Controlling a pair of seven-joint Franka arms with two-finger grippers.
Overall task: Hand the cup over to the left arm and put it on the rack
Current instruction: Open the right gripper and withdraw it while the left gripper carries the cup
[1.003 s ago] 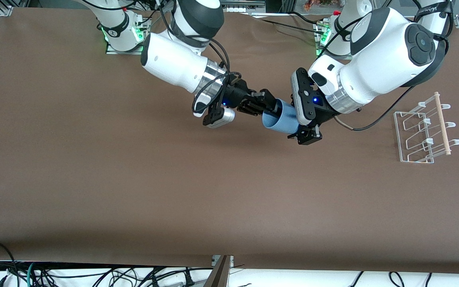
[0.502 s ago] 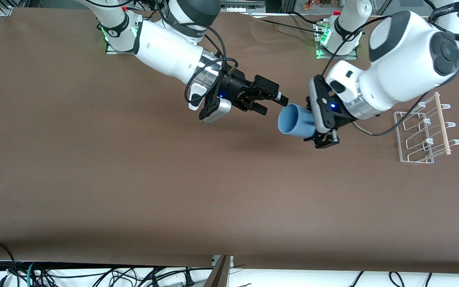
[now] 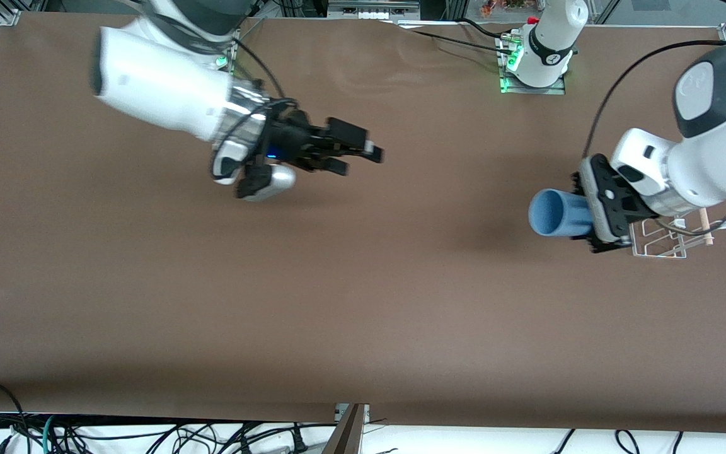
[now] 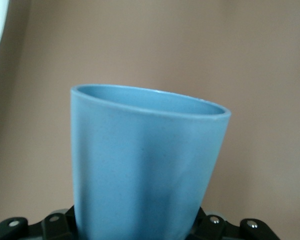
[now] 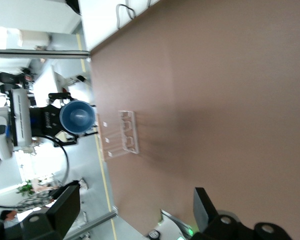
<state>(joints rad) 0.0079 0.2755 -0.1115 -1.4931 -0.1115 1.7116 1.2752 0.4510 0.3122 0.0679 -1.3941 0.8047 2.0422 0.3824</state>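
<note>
The cup (image 3: 555, 213) lies on its side in the air, gripped at its base by the left claw (image 3: 590, 217), its open mouth pointing to nine o'clock in the front view, over the table (image 3: 363, 302) just beside the rack (image 3: 656, 243). The left arm (image 3: 709, 151) bends down over the rack. The right claw (image 3: 357, 154) hangs empty with fingers spread, pointing to three o'clock, well apart from the cup.
</note>
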